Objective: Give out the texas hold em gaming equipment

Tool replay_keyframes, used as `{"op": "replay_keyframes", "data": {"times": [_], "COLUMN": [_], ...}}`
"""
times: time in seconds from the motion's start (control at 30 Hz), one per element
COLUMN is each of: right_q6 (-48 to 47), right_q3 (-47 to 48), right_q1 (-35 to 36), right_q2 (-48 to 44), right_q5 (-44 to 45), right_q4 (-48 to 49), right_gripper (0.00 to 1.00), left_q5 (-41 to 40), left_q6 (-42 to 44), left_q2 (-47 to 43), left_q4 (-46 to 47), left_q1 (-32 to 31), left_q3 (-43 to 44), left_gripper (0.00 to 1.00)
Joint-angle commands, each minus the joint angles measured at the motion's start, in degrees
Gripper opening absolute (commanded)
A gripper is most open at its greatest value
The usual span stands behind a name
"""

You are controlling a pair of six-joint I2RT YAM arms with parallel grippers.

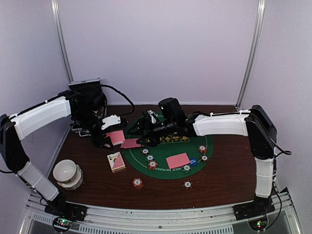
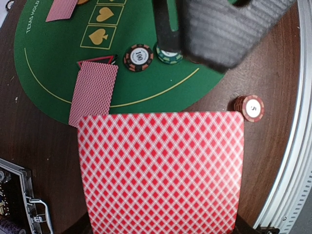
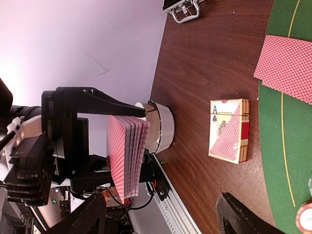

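1. The left gripper [image 3: 124, 146] is clamped on a deck of pink-backed cards [image 2: 161, 170], holding it on edge above the table [image 1: 219, 185], just off the left rim of the green mat [image 1: 161, 173].
2. The right gripper [image 1: 144, 130] hangs just beside the deck with its fingers spread wide and nothing between them.
3. The step in hand looks like dealing. Two overlapping cards lie across the mat's left rim, and another [image 1: 178, 160] lies flat nearer the middle.
4. To do it well, the right fingers should close on the outermost card only, near its free edge. It should then slide off along the face of the deck, so the rest does not fan out.
5. The left grip should be steady, since the deck already looks slightly splayed at one edge.
6. Room is tight on the left, where the card box [image 1: 116, 162] and the bowl [image 1: 67, 171] stand near.
7. Open room lies at the mat's right and near side, past the chips [image 1: 150, 158].
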Motion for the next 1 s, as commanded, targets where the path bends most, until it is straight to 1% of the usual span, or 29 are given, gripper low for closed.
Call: {"op": "replay_keyframes", "data": {"times": [0.0, 0.3, 0.5, 0.77, 0.97], "right_q6": [5.2, 7.2, 8.0, 9.4, 10.8], "right_q3": [3.1, 6.9, 11.0, 17.0, 16.3], "right_q1": [0.8, 2.3, 3.3, 4.5, 3.9], "right_q2": [2.2, 6.1, 9.7, 14.6, 15.9], "right_q5": [-2.5, -4.9, -6.9, -8.2, -8.3], "right_q4": [8.3, 10.8, 9.6, 9.5, 10.1], "right_gripper": [0.81, 0.81, 0.79, 0.79, 0.74], "left_q5": [1.5, 1.5, 1.8, 2.2, 2.0], "left_q6": [-0.6, -0.6, -0.6, -0.5, -0.5], "left_q2": [0.2, 0.4, 0.2, 0.2, -0.3], "left_q4": [1.3, 1.2, 1.3, 1.3, 1.3], "left_q1": [0.0, 0.0, 0.0, 0.0, 0.0], "left_q3": [2.1, 2.3, 2.4, 2.0, 2.0], "left_gripper": [0.00, 0.00, 0.00, 0.00, 0.00]}}
